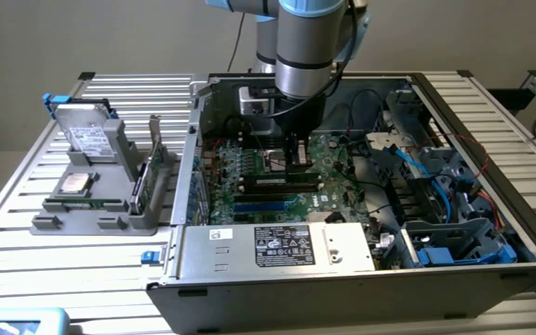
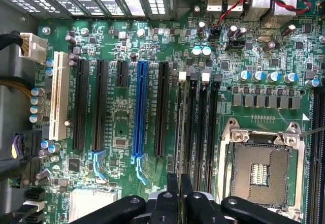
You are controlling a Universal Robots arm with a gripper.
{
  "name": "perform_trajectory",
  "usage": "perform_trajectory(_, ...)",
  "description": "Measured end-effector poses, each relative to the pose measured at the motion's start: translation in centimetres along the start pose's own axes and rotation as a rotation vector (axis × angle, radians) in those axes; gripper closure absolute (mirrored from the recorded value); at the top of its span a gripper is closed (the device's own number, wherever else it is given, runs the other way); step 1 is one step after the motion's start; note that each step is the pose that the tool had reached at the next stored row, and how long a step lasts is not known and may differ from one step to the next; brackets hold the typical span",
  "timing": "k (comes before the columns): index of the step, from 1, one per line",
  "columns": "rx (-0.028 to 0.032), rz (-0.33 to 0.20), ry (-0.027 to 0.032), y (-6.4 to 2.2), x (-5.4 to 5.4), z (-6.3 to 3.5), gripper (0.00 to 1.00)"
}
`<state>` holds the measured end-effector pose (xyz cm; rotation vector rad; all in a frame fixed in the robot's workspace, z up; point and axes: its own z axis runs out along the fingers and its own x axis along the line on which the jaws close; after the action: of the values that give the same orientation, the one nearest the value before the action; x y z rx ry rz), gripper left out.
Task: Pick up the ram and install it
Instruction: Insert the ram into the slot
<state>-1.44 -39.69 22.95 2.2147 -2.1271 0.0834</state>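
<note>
RAM stick [image 1: 281, 181] stands on edge along one of the black memory slots [image 2: 203, 127] beside the empty CPU socket [image 2: 261, 172]; whether it is fully seated I cannot tell. Above it, the gripper [image 2: 179, 196] is nearly closed, pinching the stick's top edge, apparently to keep it upright and aligned with the slot.

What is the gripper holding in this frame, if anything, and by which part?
Most likely the ram, seen edge-on between the nearly shut fingers. They grip it across its flat faces at the upper edge, at the motherboard's memory slots.
</note>
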Motion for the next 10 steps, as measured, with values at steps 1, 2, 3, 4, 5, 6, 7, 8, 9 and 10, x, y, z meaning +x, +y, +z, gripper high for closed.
perform_trajectory(1, 0.0000, 0.000, 0.0001, 0.00, 0.00, 0.01, 0.86)
perform_trajectory(2, -0.0001, 0.000, 0.0002, 0.00, 0.00, 0.01, 0.86)
perform_trajectory(3, 0.0000, 0.000, 0.0000, 0.00, 0.00, 0.03, 0.86)
perform_trajectory(4, 0.0000, 0.000, -0.0001, 0.00, 0.00, 0.05, 0.86)
perform_trajectory(5, 0.0001, 0.000, -0.0002, -0.01, 0.00, 0.08, 0.86)
perform_trajectory(6, 0.0001, 0.000, -0.0002, -0.01, 0.00, 0.09, 0.86)
perform_trajectory(7, 0.0000, 0.000, 0.0001, -0.02, 0.00, 0.09, 0.86)
perform_trajectory(8, 0.0000, 0.000, 0.0001, -0.02, -0.01, 0.10, 0.86)
perform_trajectory(9, 0.0000, 0.000, 0.0000, -0.02, -0.01, 0.13, 0.86)
perform_trajectory(10, 0.0000, 0.001, -0.0001, -0.03, -0.01, 0.15, 0.86)
